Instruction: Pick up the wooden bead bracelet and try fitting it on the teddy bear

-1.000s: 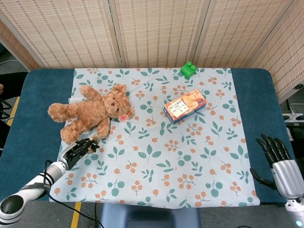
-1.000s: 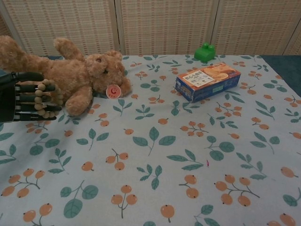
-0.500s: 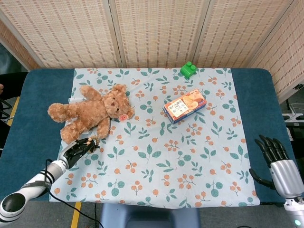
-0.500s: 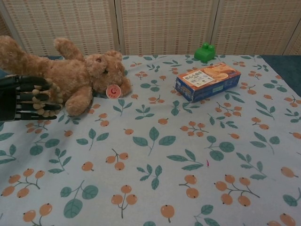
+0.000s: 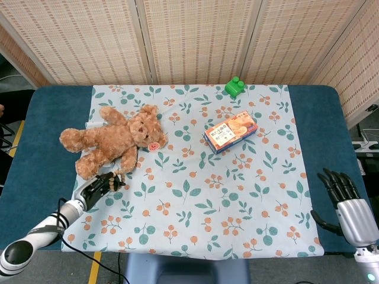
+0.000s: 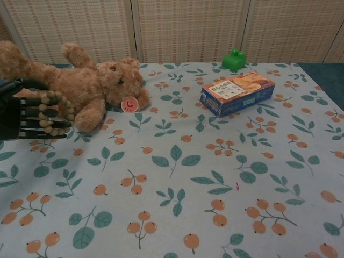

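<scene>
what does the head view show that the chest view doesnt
Only the head view shows the right hand, open and idle at the table's near right edge, the left forearm, and the blue table around the floral cloth.

Only the chest view shows the wooden bead bracelet clearly, looped over the fingers of the left hand beside the bear's paw.

Both show the left hand, the teddy bear lying on its side, the snack box and the green block.
</scene>
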### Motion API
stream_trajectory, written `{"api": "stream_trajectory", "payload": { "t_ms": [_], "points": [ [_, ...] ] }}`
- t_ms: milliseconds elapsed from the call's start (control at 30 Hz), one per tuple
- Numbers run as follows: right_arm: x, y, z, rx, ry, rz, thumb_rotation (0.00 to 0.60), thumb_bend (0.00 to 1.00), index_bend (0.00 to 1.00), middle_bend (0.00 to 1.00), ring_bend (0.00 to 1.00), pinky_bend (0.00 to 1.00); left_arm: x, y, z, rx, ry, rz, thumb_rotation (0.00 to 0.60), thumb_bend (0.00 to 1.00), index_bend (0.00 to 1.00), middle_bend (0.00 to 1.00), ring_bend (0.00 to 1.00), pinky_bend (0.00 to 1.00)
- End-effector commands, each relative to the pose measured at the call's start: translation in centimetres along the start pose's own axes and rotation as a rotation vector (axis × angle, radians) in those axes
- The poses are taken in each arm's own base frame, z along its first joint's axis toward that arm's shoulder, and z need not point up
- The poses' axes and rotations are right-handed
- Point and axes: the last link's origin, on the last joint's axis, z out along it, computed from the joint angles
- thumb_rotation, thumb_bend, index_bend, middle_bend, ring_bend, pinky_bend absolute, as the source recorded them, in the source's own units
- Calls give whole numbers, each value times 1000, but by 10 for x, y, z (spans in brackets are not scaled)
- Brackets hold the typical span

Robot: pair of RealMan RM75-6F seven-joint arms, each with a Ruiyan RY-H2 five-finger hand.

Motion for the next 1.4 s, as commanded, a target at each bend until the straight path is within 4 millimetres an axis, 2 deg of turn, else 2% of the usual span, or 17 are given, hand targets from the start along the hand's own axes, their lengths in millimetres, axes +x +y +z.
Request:
{"api": "stream_trajectory", "payload": {
  "t_ms": [33,233,533,600,700,800,1000,1133,1233,1300,1400],
  "points": [
    [0,0,0,1,-1,0,543,238,0,0,0,0,-1,-1,0,2,-4,14,287,561,546,673,305,91],
    [0,0,0,0,2,0,543,238,0,0,0,0,-2,-2,1,0,-4,18,296,646,549,673,304,91],
    [0,0,0,-1,0,0,543,238,0,0,0,0,-4,-2,1,-1,-12,33,278,644,537,672,305,91],
    [1,1,-1,-2,1,1,543,238,0,0,0,0,-4,-2,1,-1,-12,33,294,644,537,672,304,91],
    [1,1,-1,-2,3,0,543,238,0,0,0,0,-4,-2,1,3,-14,38,363,660,534,671,305,91],
    [1,1,-1,-3,1,0,544,238,0,0,0,0,-5,-2,2,3,-18,40,370,715,526,668,305,91],
    [1,1,0,-5,0,0,542,238,0,0,0,0,-7,-1,3,4,-29,54,361,894,494,645,302,84],
    [1,1,-1,-6,-1,1,543,238,0,0,0,0,-9,-1,3,8,-44,84,420,985,464,618,287,77],
    [1,2,0,-8,-1,0,544,238,0,0,0,0,-10,-1,3,9,-49,99,547,1000,429,585,267,69],
    [1,2,0,-8,-1,0,544,238,0,0,0,0,-10,-1,3,6,-52,97,572,1000,420,579,263,66],
    [1,2,0,-8,-2,0,543,238,0,0,0,0,-10,-1,4,3,-53,94,564,943,414,573,259,66]
  ]
}}
